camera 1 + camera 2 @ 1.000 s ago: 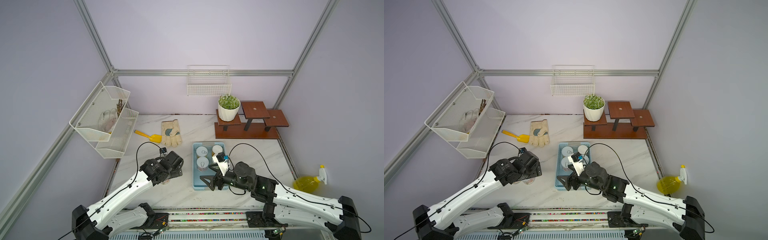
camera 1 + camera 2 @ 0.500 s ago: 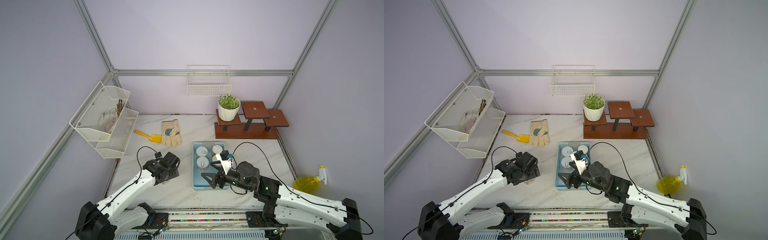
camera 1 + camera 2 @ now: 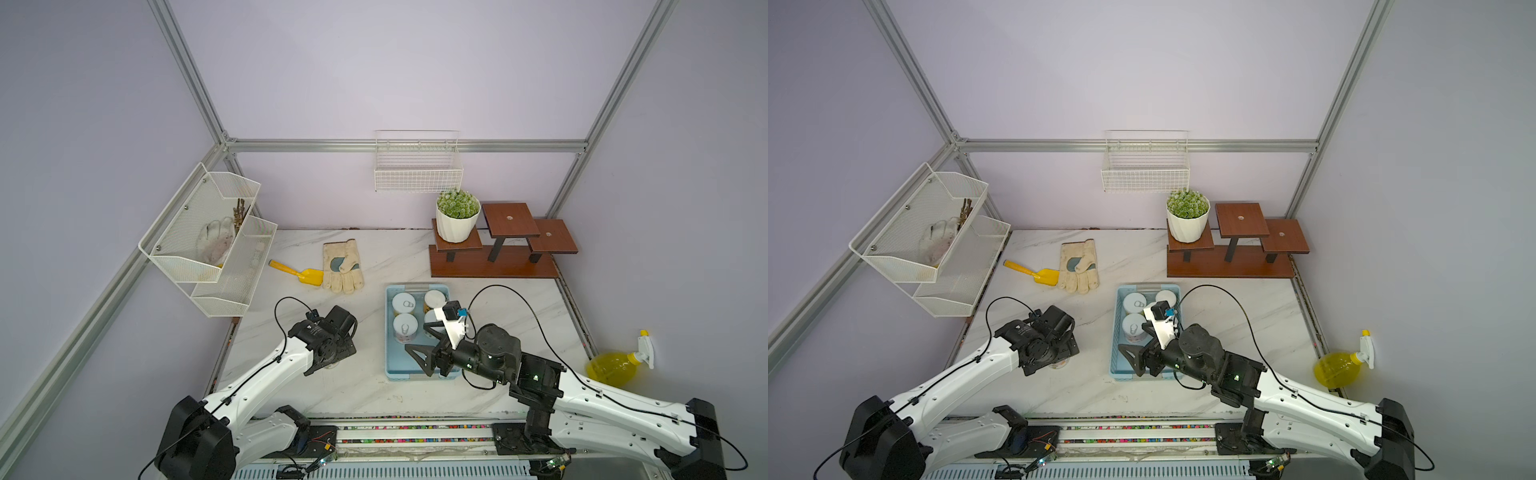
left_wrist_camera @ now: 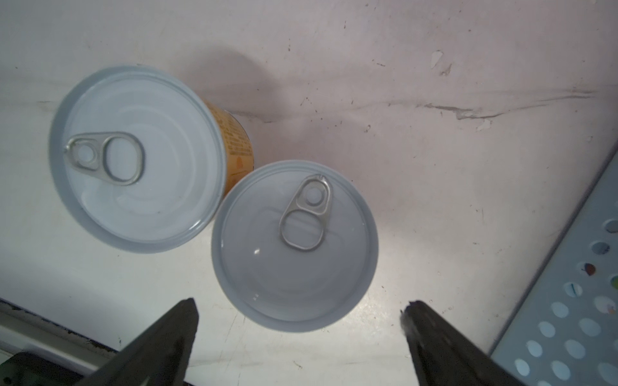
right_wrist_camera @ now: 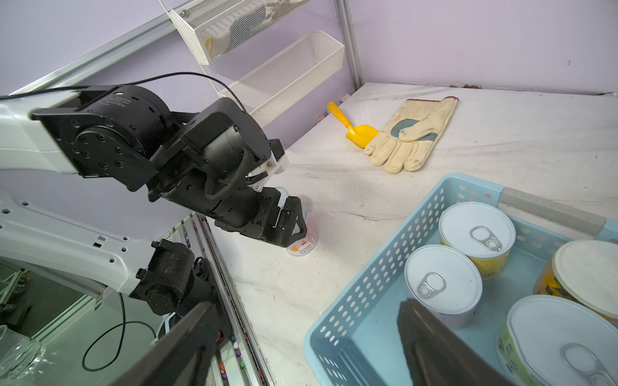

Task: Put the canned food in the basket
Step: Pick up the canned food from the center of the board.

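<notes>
- Loose stock: two tins stand upright on the desk (image 3: 374,257), outside the basket (image 5: 384,267). The nearer tin (image 4: 294,244) has its pull ring on top. The second tin (image 4: 133,157), with an orange label, is just beside it; whether they touch cannot be told.
- Stowed stock: four tins (image 5: 443,277) stand upright in the basket, filling its far end. The near end is bare.
- Left hand (image 4: 301,305): fingers spread wide, holding nothing, pointing down at the desk. The nearer tin lies just ahead of the fingertips, centred between them.
- Axis: that tin's long axis is vertical, so a grip would likely close across its round side.
- Heading: in both top views the basket lies near the left hand, on its right.
- Right hand (image 5: 306,305): fingers spread, empty, over the basket's bare near end. It is well apart from the loose tins, so the left arm is the nearer.
- Sundries: a glove (image 3: 343,268) and a yellow scoop (image 3: 297,273) lie farther back on the desk.
</notes>
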`<state>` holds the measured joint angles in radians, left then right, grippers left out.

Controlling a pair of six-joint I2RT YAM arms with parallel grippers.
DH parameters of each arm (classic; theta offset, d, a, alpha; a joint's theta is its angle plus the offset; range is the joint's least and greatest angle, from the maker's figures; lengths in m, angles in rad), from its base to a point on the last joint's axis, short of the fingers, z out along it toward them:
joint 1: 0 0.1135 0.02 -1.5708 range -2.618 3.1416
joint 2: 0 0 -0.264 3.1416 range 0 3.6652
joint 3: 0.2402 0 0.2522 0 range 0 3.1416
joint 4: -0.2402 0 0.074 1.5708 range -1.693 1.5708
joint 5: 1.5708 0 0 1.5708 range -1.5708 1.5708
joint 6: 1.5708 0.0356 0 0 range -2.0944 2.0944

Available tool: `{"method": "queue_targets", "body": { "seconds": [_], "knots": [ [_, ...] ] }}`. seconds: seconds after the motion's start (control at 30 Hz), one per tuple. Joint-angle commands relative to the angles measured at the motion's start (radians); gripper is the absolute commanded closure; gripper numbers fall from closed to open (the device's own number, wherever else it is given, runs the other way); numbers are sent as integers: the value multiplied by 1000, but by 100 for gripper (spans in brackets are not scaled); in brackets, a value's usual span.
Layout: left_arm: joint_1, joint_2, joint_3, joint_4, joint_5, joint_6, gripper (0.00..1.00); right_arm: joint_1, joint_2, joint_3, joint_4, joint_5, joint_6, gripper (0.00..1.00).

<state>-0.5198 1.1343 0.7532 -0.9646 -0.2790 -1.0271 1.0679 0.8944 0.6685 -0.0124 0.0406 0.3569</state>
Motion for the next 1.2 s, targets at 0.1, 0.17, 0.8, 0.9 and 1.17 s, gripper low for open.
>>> {"method": "queue_targets", "body": {
  "seconds": [0.1, 0.17, 0.8, 0.9, 1.17],
  "knots": [
    [31, 27, -3, 59, 22, 42, 0, 5, -15, -9, -34, 31, -3, 10],
    [45, 33, -8, 71, 24, 55, 0, 6, -20, -10, -38, 35, -1, 10],
    [137, 138, -1, 150, 55, 139, 8, 6, -36, -4, -67, 42, 2, 10],
    [144, 145, 0, 151, 51, 144, 10, 5, -32, -4, -68, 42, 3, 10],
    [162, 130, -2, 151, 53, 147, 13, 5, -20, 0, -67, 36, 1, 10]
  ]
}}
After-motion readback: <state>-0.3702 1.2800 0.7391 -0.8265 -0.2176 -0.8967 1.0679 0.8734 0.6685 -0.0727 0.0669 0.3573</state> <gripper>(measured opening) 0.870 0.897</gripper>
